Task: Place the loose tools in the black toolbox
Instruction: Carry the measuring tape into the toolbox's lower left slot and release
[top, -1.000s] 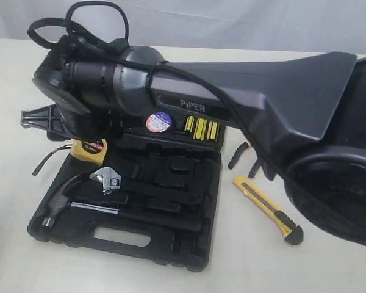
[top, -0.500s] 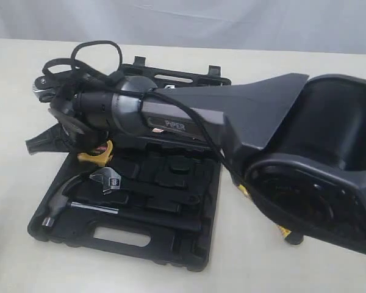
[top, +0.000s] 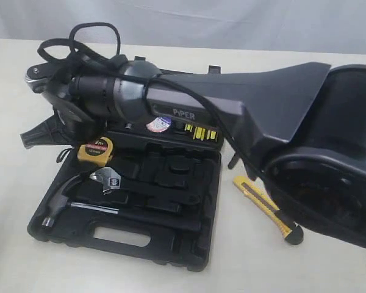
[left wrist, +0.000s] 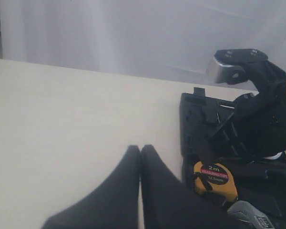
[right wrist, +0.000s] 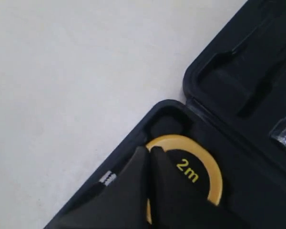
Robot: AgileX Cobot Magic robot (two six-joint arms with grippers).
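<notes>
Round yellow tape measure [top: 96,151] sits in moulded black plastic toolbox [top: 171,241].

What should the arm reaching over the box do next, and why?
Probably swing the right gripper over to the knife. The tape measure sits in the toolbox corner, the gripper is shut and holds nothing, and the knife lies loose on the table.

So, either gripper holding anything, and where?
Nothing held. Left gripper shut on air beside the toolbox; right gripper shut, tips over the tape measure, not around it.
</notes>
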